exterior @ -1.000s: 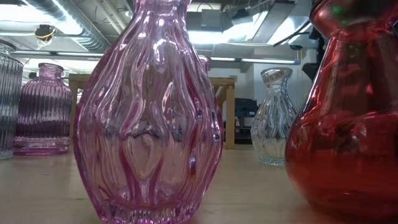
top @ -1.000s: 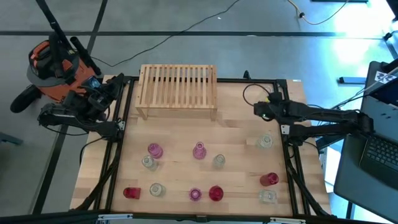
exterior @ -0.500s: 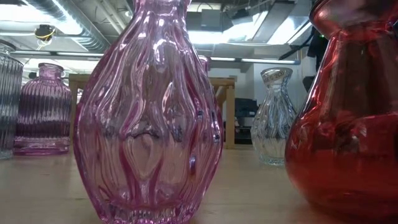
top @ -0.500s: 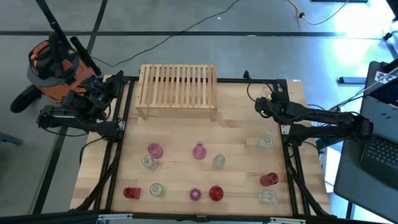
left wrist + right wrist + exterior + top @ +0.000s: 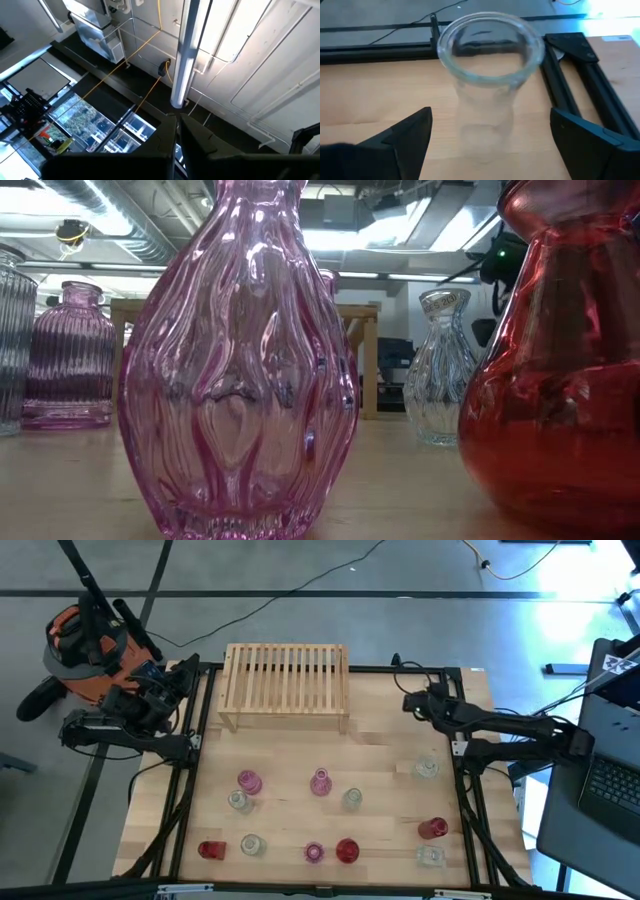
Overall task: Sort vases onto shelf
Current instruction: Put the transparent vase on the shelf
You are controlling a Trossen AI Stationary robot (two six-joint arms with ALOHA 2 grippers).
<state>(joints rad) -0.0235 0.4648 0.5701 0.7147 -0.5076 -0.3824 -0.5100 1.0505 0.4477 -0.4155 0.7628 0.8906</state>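
Overhead, the right gripper (image 5: 412,703) hovers at the far right of the wooden tabletop (image 5: 380,755), its fingers (image 5: 402,137) spread wide either side of a clear glass vase (image 5: 489,80).

That vase is neither gripped nor lifted. Left of the gripper, at the far edge, stands the light slatted wooden shelf (image 5: 287,686). Nearer lie the other small vases: a pink slim-necked one (image 5: 320,781) mid-table, a squat pink one (image 5: 249,782) to its left, a red one (image 5: 432,829) near right, a clear one (image 5: 427,768) beyond it. The left gripper (image 5: 185,680) waits off the table's far left corner; its fingers (image 5: 200,147) look pressed together.
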